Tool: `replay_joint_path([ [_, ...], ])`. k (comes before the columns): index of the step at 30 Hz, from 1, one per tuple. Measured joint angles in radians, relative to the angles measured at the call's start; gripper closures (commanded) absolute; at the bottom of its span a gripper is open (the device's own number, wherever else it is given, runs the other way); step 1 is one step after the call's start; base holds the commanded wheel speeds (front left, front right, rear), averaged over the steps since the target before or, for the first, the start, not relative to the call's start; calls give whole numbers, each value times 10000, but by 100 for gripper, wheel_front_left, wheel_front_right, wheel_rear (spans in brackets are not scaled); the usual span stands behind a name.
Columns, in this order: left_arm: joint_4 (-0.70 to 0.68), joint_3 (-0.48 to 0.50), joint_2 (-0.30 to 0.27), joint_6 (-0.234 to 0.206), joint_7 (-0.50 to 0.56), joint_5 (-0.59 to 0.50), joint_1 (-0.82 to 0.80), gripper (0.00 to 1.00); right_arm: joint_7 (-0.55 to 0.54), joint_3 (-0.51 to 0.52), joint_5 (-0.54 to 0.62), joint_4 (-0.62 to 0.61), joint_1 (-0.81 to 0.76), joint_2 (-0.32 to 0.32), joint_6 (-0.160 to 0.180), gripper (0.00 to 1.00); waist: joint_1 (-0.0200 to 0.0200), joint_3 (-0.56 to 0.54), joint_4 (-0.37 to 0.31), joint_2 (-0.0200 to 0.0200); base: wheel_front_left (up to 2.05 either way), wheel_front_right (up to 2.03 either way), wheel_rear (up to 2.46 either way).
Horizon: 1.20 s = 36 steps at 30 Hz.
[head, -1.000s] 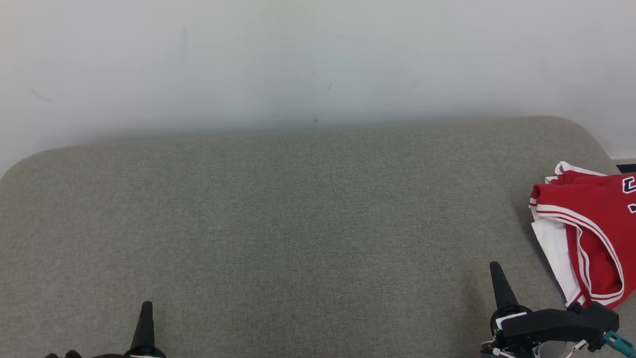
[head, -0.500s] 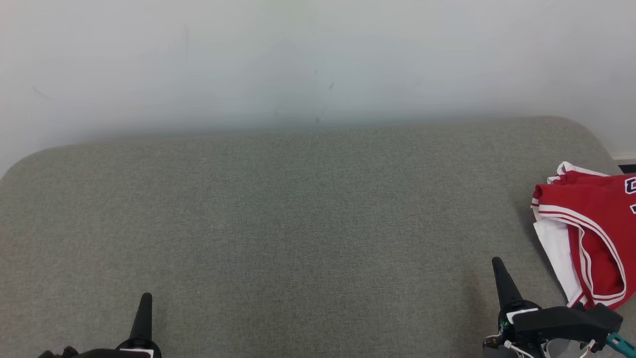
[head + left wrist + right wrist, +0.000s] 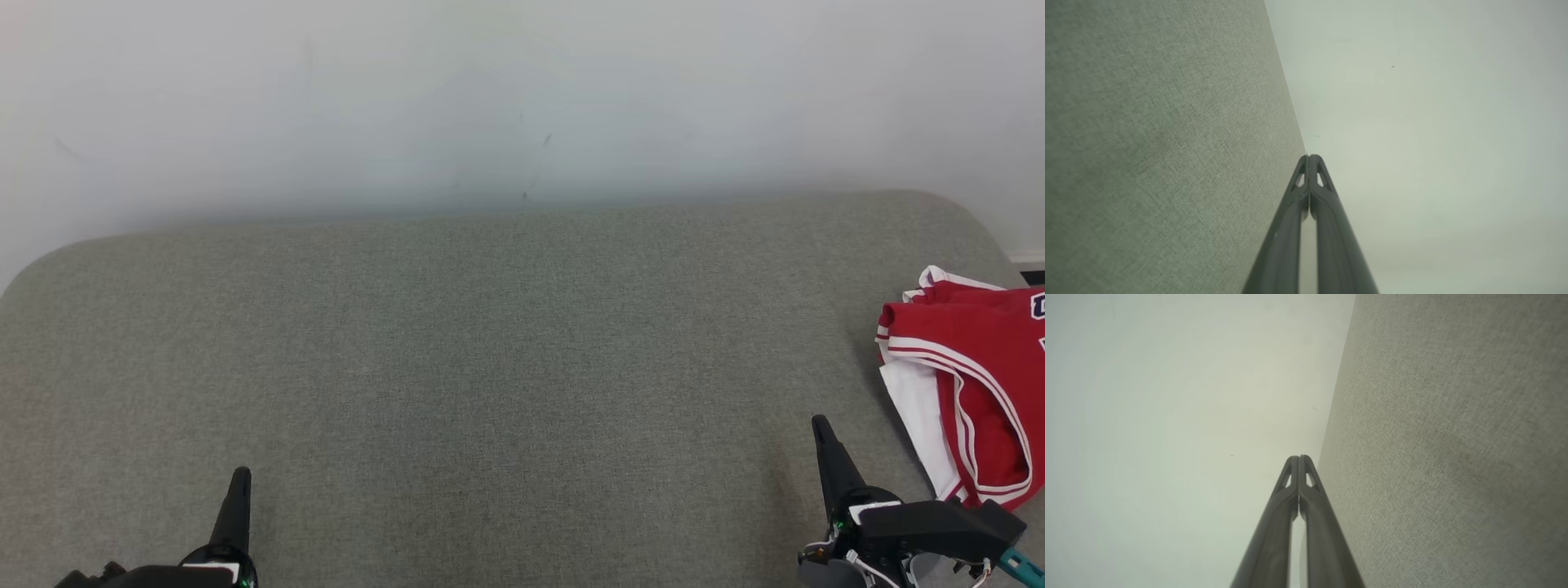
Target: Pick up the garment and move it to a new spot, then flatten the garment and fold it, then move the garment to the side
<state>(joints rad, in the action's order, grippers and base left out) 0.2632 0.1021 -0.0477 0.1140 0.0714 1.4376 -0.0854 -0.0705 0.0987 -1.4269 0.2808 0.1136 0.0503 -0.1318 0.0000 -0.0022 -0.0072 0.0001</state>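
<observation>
**A:** Starting at the lower left of the head view, how do we find the left gripper (image 3: 240, 475)?

**B:** We see it rising from the bottom edge, its dark point aimed up the frame and leaning a touch to the right, over the grey upholstered surface (image 3: 490, 367). In the left wrist view its two fingers (image 3: 1286, 237) run side by side and meet at the tip, so we call it closed. The fabric fills the left of that frame and the pale wall (image 3: 1433, 143) the right.

**A:** And across the middle?

**B:** We have the grey fabric spreading wide, with rounded corners at the upper left and upper right. The wall stands behind it along the top.

**A:** Lower right, then?

**B:** The right gripper (image 3: 820, 422) points up and tilts slightly left. Its black wrist housing (image 3: 931, 523) lies crosswise below it, reaching toward the right edge, where a teal plug (image 3: 1016, 562) shows. In the right wrist view we see its fingers (image 3: 1271, 539) pressed together at the tip.

**A:** Where is the garment (image 3: 971, 343)?

**B:** It lies folded on the fabric at the right edge of the head view, cut off by the frame. It is red with white stripes, and a white panel runs along its left side. It sits up and to the right of the right gripper's tip, near it but apart. We cannot tell whether the housing touches its lower hem.
</observation>
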Motion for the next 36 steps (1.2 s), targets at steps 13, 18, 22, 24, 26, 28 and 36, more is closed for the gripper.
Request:
replay_joint_path([
  [13,-75,58,-4,84,203,872,-106,100,-226,86,-909,-148,0,2,0,100,0,20,35,0,0,0,0],
  [18,-100,81,-6,98,291,1212,-172,100,-322,123,-1304,-236,0,2,0,100,0,29,50,0,0,0,0],
  [22,-121,96,-6,107,362,1457,-184,100,-372,144,-1559,-291,1,2,0,100,0,36,61,0,0,0,0],
  [24,-127,102,-8,128,405,1622,-196,100,-431,157,-1693,-318,1,2,0,100,0,39,67,0,0,0,0],
  [26,-134,113,-8,169,449,1716,-215,100,-441,167,-1843,-336,1,2,0,100,0,42,72,0,0,0,0],
  [28,-138,115,-8,169,449,1722,-225,100,-443,169,-1852,-337,1,2,0,100,0,42,72,0,0,0,0],
  [36,-138,115,-8,169,449,1722,-225,100,-443,169,-1852,-339,1,2,0,100,0,42,73,0,0,0,0],
])
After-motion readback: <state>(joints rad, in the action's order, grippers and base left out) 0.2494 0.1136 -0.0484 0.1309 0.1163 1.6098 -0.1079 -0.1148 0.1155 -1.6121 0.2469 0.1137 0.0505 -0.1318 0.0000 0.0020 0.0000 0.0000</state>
